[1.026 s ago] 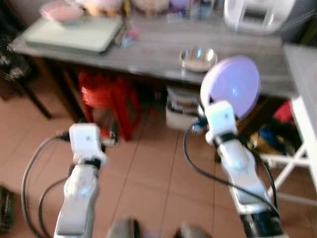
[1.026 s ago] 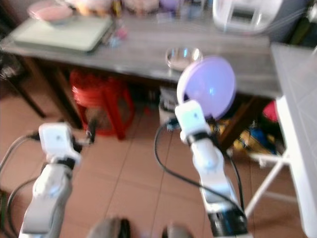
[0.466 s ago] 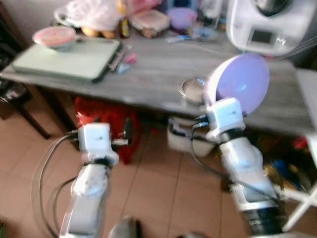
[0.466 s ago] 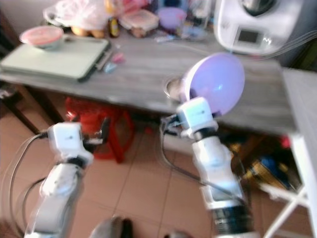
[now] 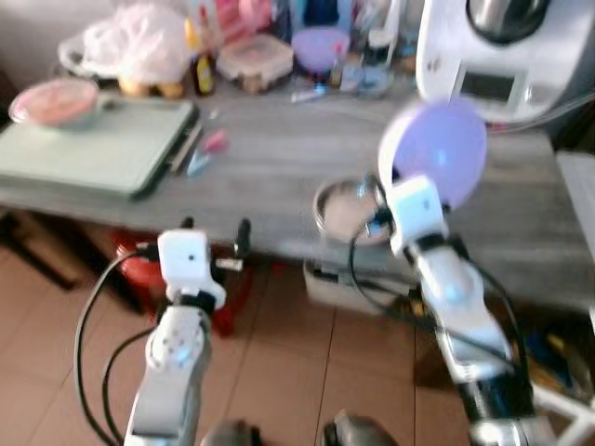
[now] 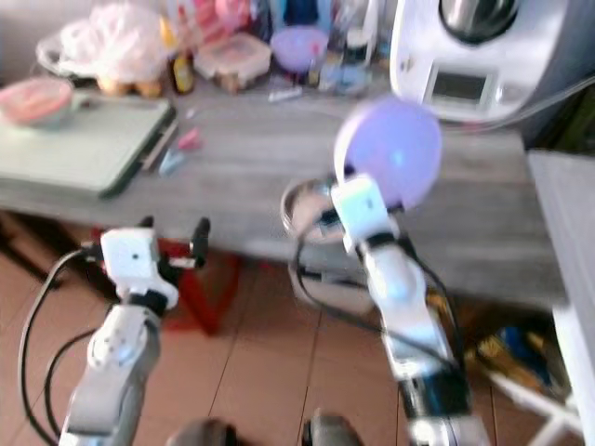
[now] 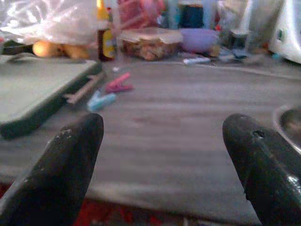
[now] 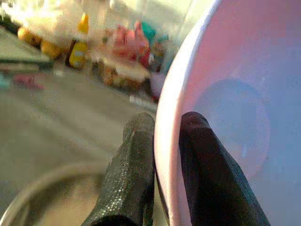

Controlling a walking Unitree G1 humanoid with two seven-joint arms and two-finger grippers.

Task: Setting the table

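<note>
Nearest the camera, two silver robot arms reach forward over a tiled floor (image 5: 279, 372) toward a long grey wood-grain worktop (image 5: 270, 177). The head views are somewhat blurred.

The left gripper (image 5: 216, 228) hovers just in front of the worktop's near edge, its two black fingers (image 7: 70, 165) spread wide apart and holding nothing. Through the gap between them, the wrist camera looks along the worktop surface.

The right gripper (image 8: 162, 165) is raised above the worktop edge, its fingers pinched closed on the rim of a lavender bowl (image 5: 435, 153), one finger on each side of the rim. The bowl is held upright on its edge, its hollow facing the camera, in the air above the worktop. Just below and beside it, a round metal bowl (image 5: 346, 206) sits on the worktop near the front edge.

Further along to the left lies a pale green cutting board (image 5: 88, 149), with a pink clothes peg (image 7: 117, 83) and a blue clothes peg (image 7: 100, 100) beside its right edge. A pink dish (image 5: 54, 100) rests at the board's far left corner.

At the back of the worktop stand a white plastic bag (image 5: 139, 46), a dark bottle with a yellow top (image 7: 106, 35), a lidded food container (image 5: 256, 58) and a purple bowl (image 5: 321, 45). At the far right stands a large white kitchen appliance (image 5: 502, 51) with a small display panel.
</note>
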